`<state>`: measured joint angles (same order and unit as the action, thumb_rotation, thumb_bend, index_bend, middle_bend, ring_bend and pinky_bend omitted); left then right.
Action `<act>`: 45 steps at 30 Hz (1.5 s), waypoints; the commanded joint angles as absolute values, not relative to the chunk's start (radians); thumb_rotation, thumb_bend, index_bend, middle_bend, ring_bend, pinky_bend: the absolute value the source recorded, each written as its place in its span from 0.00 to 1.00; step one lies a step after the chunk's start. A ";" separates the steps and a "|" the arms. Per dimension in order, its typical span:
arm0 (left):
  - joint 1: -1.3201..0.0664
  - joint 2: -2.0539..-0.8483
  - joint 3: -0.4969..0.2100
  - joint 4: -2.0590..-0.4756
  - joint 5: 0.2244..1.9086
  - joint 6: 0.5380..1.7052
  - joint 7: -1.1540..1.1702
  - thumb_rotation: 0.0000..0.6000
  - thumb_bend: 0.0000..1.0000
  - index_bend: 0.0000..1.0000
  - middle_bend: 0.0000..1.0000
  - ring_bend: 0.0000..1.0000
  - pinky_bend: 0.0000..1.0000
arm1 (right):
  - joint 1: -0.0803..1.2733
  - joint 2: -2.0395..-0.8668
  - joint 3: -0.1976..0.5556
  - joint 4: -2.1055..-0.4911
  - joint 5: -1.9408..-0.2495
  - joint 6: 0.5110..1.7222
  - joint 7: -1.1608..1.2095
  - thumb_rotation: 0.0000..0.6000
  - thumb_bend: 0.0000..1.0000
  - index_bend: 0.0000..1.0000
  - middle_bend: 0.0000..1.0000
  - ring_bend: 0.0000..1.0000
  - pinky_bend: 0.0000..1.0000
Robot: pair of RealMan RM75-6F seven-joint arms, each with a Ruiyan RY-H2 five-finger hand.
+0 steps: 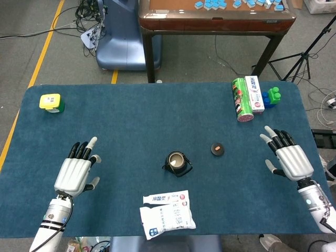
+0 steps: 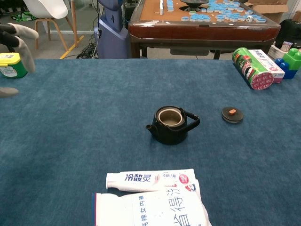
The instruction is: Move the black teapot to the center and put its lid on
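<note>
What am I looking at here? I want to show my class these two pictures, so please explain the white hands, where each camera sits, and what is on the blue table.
The white hands belong to a two-armed robot steered by a person. The head view looks down from above; the chest view looks across the blue table from lower down. The left hand and right hand hover open, holding nothing. In the middle stands the black teapot, uncovered; its lid lies apart, toward the right hand. Also there: toothpaste packs, a green can, toy blocks, and a yellow-green container.
</note>
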<state>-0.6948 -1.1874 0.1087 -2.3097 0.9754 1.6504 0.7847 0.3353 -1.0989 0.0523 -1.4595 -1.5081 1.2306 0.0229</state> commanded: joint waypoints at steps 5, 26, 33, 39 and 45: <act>-0.608 -1.009 0.098 -2.176 1.059 1.506 0.475 1.00 0.26 0.38 0.00 0.00 0.00 | 0.355 -1.101 0.065 -1.504 -1.468 1.188 -0.032 1.00 0.41 0.10 0.00 0.00 0.00; -0.416 -1.010 0.058 -1.622 1.320 1.398 -0.144 1.00 0.26 0.36 0.00 0.00 0.00 | 0.511 -1.103 0.121 -1.537 -1.240 0.874 -0.095 1.00 0.41 0.10 0.00 0.00 0.00; -0.409 -1.008 0.032 -1.488 1.310 1.281 -0.330 1.00 0.26 0.36 0.00 0.00 0.00 | 0.562 -1.162 0.132 -1.504 -1.181 0.833 -0.164 1.00 0.41 0.10 0.00 0.00 0.00; -0.402 -1.034 -0.003 -1.429 1.296 1.265 -0.290 1.00 0.26 0.35 0.00 0.00 0.00 | 0.592 -1.186 0.131 -1.494 -1.128 0.814 -0.226 1.00 0.41 0.10 0.00 0.00 0.00; -0.385 -1.022 -0.013 -1.463 1.306 1.262 -0.242 1.00 0.26 0.32 0.00 0.00 0.00 | 0.620 -1.206 0.127 -1.479 -1.082 0.786 -0.263 1.00 0.41 0.10 0.00 0.00 0.00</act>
